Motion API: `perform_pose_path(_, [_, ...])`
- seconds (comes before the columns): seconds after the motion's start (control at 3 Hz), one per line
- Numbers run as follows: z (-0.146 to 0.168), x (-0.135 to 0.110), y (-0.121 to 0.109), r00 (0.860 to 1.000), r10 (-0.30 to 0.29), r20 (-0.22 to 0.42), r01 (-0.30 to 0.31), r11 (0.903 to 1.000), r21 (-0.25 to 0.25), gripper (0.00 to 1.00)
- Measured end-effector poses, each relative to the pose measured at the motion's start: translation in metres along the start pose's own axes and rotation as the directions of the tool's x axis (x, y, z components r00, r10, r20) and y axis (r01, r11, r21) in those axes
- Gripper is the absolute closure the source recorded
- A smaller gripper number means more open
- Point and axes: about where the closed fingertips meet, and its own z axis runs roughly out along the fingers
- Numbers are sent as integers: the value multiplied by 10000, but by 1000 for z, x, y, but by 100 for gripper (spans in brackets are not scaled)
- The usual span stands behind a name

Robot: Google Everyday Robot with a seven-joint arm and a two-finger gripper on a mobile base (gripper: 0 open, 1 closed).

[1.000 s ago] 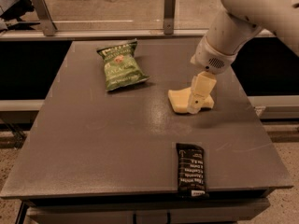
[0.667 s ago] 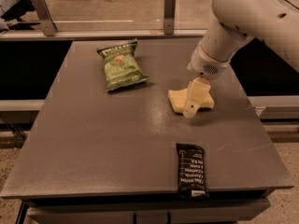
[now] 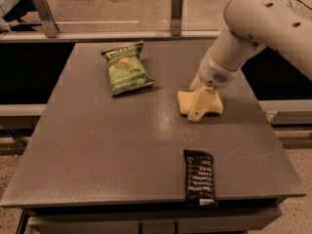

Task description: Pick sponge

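The pale yellow sponge [image 3: 184,102] lies flat on the grey table [image 3: 97,145], right of centre. My gripper [image 3: 199,107] comes down from the upper right on the white arm [image 3: 253,23] and sits right on top of the sponge, covering its middle and right part. Only the sponge's left edge and a strip on the right [image 3: 218,106] show. The sponge rests on the table surface.
A green chip bag [image 3: 125,68] lies at the back left of the sponge. A black snack bar with white text [image 3: 198,177] lies at the table's front edge. A rail with metal posts [image 3: 176,11] runs behind the table.
My gripper has moved down and a little to the left, further over the sponge. The arm has swung more into view. The sponge has turned slightly; the bag and bar have not moved.
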Motion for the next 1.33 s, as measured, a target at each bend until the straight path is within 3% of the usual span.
perform_pose_path(0.67, [-7,-2,0,10000,6,73,-6,10000,-10,86])
perform_pose_path(1.0, [-7,-2,0,10000,5,75,-5,10000,-9,100])
perform_pose_path(1.33, [-74,-16,12,9913,-1039,811,972,9919,823,100])
